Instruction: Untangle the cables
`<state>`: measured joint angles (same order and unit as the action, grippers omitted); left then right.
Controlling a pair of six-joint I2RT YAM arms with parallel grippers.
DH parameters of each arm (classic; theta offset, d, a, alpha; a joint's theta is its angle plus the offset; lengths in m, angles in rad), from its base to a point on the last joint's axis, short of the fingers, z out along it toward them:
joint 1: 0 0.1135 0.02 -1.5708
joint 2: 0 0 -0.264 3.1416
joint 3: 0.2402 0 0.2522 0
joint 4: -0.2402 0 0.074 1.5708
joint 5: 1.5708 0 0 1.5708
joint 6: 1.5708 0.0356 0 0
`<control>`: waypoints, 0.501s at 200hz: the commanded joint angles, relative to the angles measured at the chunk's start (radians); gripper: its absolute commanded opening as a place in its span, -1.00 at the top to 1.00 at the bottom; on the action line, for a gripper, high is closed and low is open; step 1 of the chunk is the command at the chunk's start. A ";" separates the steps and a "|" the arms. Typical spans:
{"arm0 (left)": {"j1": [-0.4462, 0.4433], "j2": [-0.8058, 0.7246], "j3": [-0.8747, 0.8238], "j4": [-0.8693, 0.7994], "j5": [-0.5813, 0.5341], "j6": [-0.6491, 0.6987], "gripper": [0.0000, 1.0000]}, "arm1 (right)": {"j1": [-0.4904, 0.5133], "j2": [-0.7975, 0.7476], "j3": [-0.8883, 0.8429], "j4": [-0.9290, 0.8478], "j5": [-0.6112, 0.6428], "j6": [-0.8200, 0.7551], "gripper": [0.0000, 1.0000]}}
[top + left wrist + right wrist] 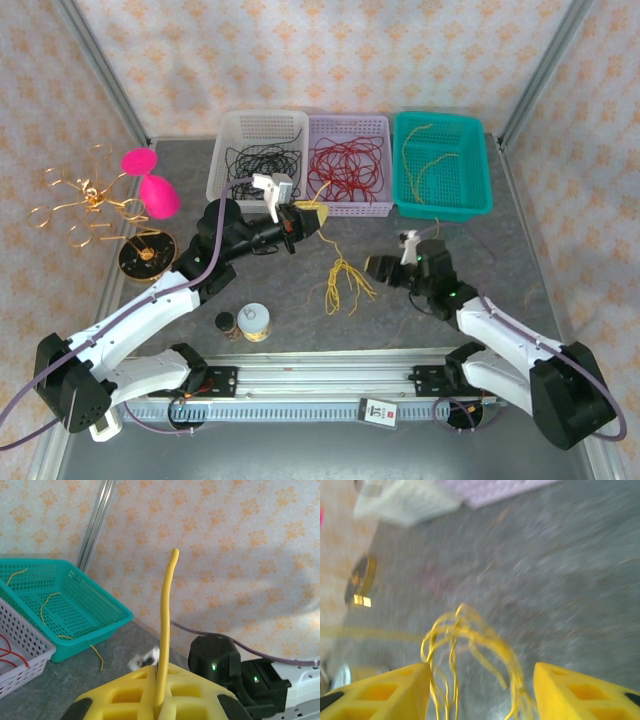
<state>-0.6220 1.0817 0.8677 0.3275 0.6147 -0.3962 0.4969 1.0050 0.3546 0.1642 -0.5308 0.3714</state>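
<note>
The yellow cables (345, 283) lie in a small loose bunch on the grey table (520, 260), near its middle, in front of the lilac basket (348, 205) and between the two arms. One yellow strand (331, 245) rises out of the bunch, slanting up and back to the left gripper (312, 218), which hangs above the table just in front of the baskets.

From the left wrist, the left gripper (159, 682) has its yellow fingers (125, 695) pressed together, pinching the yellow strand (166, 625), which stands up out of the seam between them and bends slightly at the tip.

The right gripper (372, 266) sits low just to the right of the bunch, pointing at it. The right wrist picture is blurred, but there the right gripper (480, 690) has its fingers (380, 690) spread wide, and the yellow cables (465, 645) loop in the gap between them; I cannot tell whether either finger touches them.

At the back stand three baskets side by side: a white basket (225, 160) with black wires, the lilac one with red wires, and a teal basket (480, 170) with a few yellow wires. On the left are a gold wire ornament (85, 200) and a pink object (152, 180). Near the left arm stand a pale-lidded jar (255, 322) and a small dark jar (226, 325).
</note>
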 commanded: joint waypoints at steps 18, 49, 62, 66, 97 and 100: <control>-0.004 -0.019 -0.007 0.045 0.019 -0.010 1.00 | 0.148 0.036 -0.051 0.212 0.082 -0.175 -0.17; -0.004 -0.033 -0.002 0.037 0.020 -0.015 1.00 | 0.170 0.104 -0.059 0.298 0.218 -0.342 -0.16; -0.004 -0.039 0.009 0.033 0.025 -0.013 1.00 | 0.172 0.167 -0.042 0.316 0.235 -0.364 -0.16; -0.004 -0.041 0.012 0.032 0.027 -0.015 1.00 | 0.170 0.187 -0.038 0.324 0.235 -0.368 -0.16; -0.005 -0.043 0.029 0.040 0.047 -0.024 1.00 | 0.170 0.343 -0.023 0.430 0.221 -0.388 -0.17; -0.005 -0.043 0.030 0.039 0.050 -0.025 1.00 | 0.170 0.357 -0.019 0.435 0.219 -0.388 -0.17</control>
<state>-0.6220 1.0580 0.8642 0.3271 0.6250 -0.4034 0.6613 1.2827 0.3050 0.4793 -0.3500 0.0460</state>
